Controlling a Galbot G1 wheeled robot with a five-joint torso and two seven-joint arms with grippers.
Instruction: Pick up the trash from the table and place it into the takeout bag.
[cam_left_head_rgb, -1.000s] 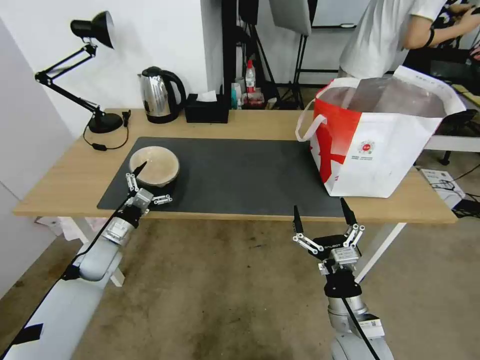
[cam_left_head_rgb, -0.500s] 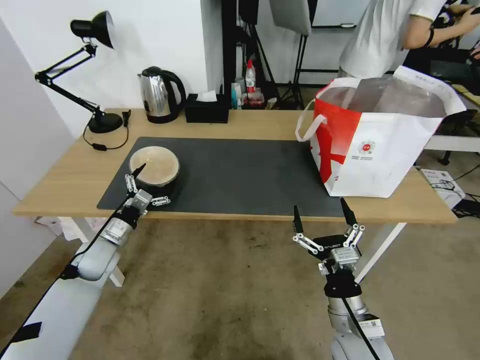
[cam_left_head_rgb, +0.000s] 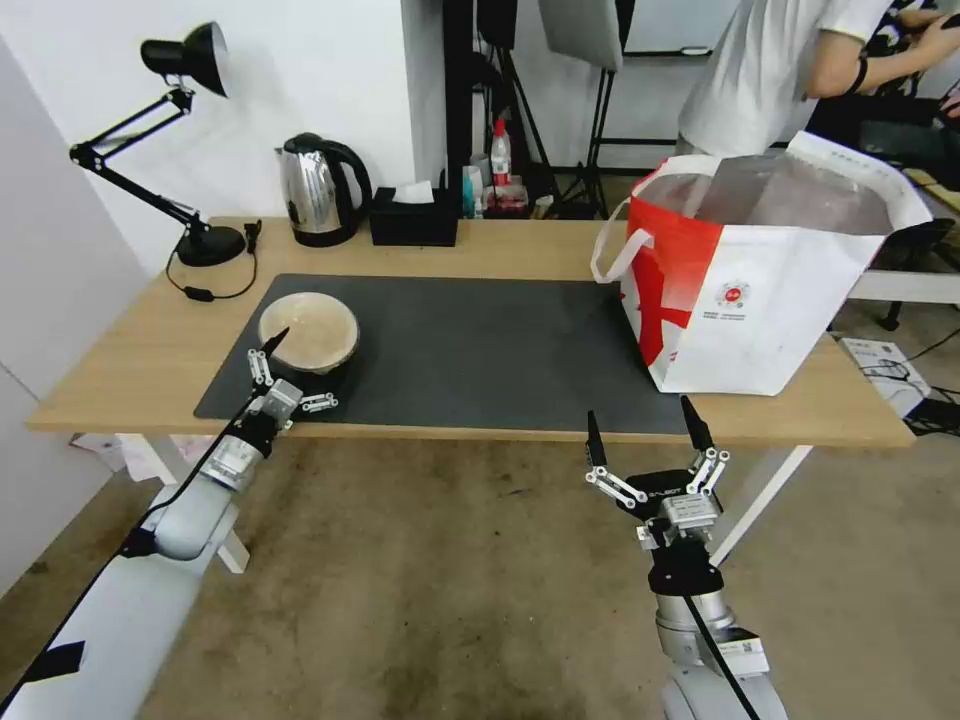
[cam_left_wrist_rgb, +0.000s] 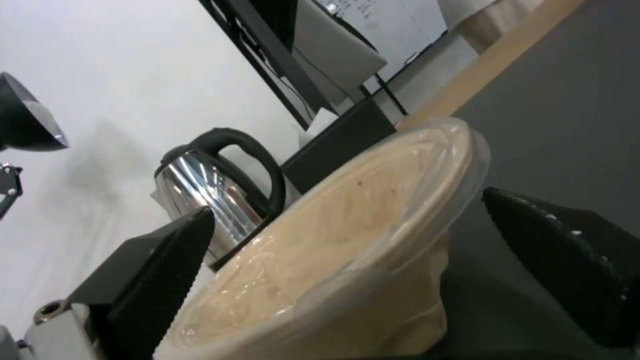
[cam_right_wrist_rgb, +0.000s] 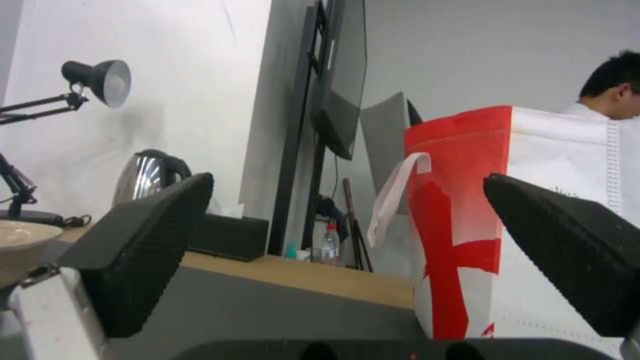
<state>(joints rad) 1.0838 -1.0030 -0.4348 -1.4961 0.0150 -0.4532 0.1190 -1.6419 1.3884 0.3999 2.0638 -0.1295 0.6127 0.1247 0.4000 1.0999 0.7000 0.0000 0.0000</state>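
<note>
A beige pulp bowl (cam_left_head_rgb: 308, 330) stands on the dark grey mat (cam_left_head_rgb: 480, 340) at the left end of the table (cam_left_head_rgb: 520, 245). My left gripper (cam_left_head_rgb: 314, 360) is open at the bowl's near side. In the left wrist view the bowl (cam_left_wrist_rgb: 333, 250) lies between the spread fingers (cam_left_wrist_rgb: 153, 265), and neither finger touches it. The white and red takeout bag (cam_left_head_rgb: 760, 300) stands open at the right end of the table. My right gripper (cam_left_head_rgb: 638, 410) hangs open and empty in front of the near table edge, facing the bag (cam_right_wrist_rgb: 533, 200).
A steel kettle (cam_left_head_rgb: 318, 190), a black tissue box (cam_left_head_rgb: 413, 220) and a black desk lamp (cam_left_head_rgb: 190, 150) line the far left of the table. The mat's middle lies bare between bowl and bag. Bare floor lies below the near edge.
My left gripper has edged slightly back toward the near table edge. The bowl, the bag and the right arm have not moved.
</note>
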